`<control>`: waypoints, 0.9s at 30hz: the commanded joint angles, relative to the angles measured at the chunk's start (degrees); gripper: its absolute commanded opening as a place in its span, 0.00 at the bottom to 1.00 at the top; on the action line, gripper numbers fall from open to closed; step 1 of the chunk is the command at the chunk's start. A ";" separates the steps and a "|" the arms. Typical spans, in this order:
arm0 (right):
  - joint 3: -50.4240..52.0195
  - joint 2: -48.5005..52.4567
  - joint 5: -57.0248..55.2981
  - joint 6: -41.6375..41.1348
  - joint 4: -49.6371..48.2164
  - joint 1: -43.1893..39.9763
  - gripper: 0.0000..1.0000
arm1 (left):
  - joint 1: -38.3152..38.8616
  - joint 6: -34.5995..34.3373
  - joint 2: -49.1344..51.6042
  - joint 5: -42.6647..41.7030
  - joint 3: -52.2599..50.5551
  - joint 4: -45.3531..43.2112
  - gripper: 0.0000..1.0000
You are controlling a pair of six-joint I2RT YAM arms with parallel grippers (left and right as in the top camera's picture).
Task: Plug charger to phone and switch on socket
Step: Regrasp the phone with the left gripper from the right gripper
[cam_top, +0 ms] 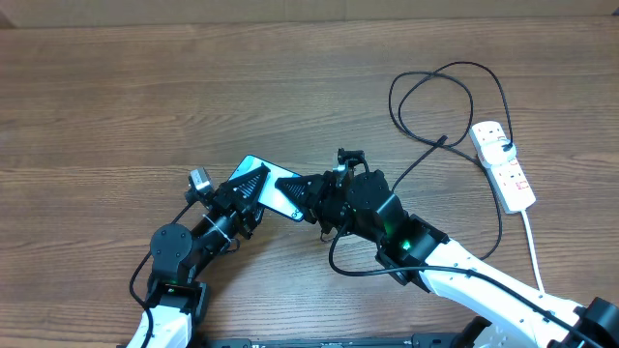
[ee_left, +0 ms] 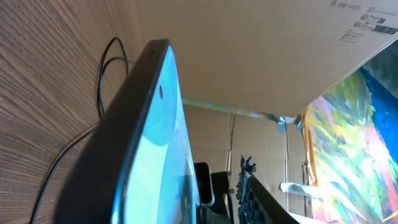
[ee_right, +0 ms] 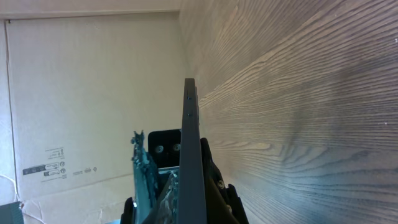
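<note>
The phone (cam_top: 263, 177) is lifted off the table face up, teal screen showing, between both grippers. My right gripper (cam_top: 304, 193) is shut on its right end; in the right wrist view the phone's dark edge (ee_right: 189, 143) stands clamped between the fingers (ee_right: 143, 171). My left gripper (cam_top: 250, 193) straddles the left end. Its textured finger (ee_left: 252, 196) stands a little off the screen (ee_left: 155, 143), and the other finger is hidden behind the phone. The charger's black cable (cam_top: 418, 162) loops from its white plug head (cam_top: 495, 143) in the socket (cam_top: 508, 174) to under my right arm. Its connector tip shows by the cable loop.
The socket's white cord (cam_top: 534, 246) runs toward the table's front right edge. A cable loop (cam_top: 338, 263) lies beside my right forearm. Cardboard sheets (ee_left: 261, 50) wall the table's far side.
</note>
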State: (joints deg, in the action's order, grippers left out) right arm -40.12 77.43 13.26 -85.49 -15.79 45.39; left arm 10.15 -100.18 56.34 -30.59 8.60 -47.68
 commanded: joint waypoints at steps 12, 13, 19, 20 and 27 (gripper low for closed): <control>-1.90 -0.83 5.33 -0.02 -0.83 -0.07 0.04 | 0.37 -0.39 0.24 2.49 -0.09 -0.11 0.04; -1.90 -0.83 5.62 -0.02 -0.83 -0.07 0.04 | 0.37 -0.39 0.24 2.49 -0.09 -0.11 0.04; -1.90 -0.83 7.48 1.14 0.44 -0.07 0.08 | 0.37 -0.96 0.24 2.27 -0.09 -0.09 0.04; -1.90 -0.83 7.45 2.43 0.94 -0.07 0.10 | 0.37 -0.94 0.24 2.25 -0.09 0.20 0.04; -1.90 -0.83 7.85 6.40 2.67 -0.09 0.45 | -0.44 7.39 0.24 2.71 -0.09 9.40 0.04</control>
State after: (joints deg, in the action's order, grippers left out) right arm -40.51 77.43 18.55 -81.91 -12.78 44.99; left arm 10.48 -100.31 56.42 -29.82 8.29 -41.87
